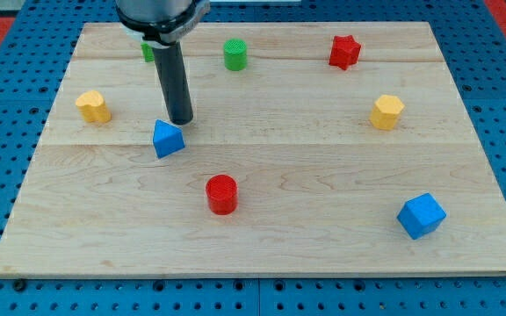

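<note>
My tip point(181, 120) rests on the wooden board point(323, 167), just above and slightly right of the blue triangular block point(167, 139), close to touching its upper edge. A red cylinder point(221, 194) stands below and to the right of that block. A yellow block point(93, 106) lies toward the view's left. Partly hidden behind the rod is a green block point(148, 52), and a green cylinder point(234, 54) stands at the top centre.
A red star-shaped block point(344, 51) sits at the top right. A yellow hexagonal block point(386, 111) lies at the right. A blue cube point(421, 215) rests near the bottom right corner. Blue perforated surface surrounds the board.
</note>
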Available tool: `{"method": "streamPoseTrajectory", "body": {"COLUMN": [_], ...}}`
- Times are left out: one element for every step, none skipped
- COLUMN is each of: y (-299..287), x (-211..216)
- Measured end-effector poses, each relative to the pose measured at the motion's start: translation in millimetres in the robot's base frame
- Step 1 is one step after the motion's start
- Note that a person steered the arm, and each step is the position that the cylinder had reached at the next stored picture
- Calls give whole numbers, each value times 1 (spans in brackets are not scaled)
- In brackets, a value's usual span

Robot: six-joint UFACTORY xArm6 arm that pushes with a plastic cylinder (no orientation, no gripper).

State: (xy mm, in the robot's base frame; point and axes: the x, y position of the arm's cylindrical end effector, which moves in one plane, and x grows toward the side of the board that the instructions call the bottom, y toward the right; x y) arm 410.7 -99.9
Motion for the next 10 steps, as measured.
{"method": "streamPoseTrajectory", "body": {"y": [-16,-81,-110,-80,-24,-2,-33,-27,-6,-75], "x": [40,88,108,73,21,-46,-120,-130,-149,-181]}}
